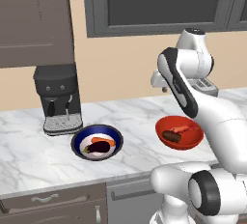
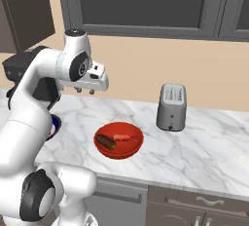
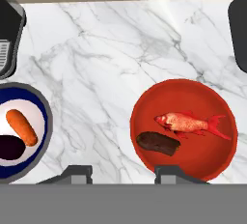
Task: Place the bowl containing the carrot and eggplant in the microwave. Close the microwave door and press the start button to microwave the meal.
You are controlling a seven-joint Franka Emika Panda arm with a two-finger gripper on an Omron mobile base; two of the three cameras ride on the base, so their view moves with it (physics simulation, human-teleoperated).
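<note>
the gripper (image 2: 84,90) hangs high above the marble table (image 1: 29,155), its fingers apart and holding nothing. the bowl (image 1: 97,142), dark blue with a white centre, sits on the table just in front of a coffee machine (image 1: 58,100), with the carrot (image 1: 103,141) and the eggplant (image 1: 98,147) side by side inside. a red bowl (image 2: 118,140) holding an orange fish and a brown chunk stands to its right, near a toaster (image 2: 171,107).

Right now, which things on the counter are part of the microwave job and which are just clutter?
Job:
- bowl, dark blue, white centre
- carrot in it
- eggplant in it

Lying about:
- red bowl with an orange fish-shaped piece and a brown chunk
- coffee machine
- toaster

Gripper hangs above the counter, holding nothing.
</note>
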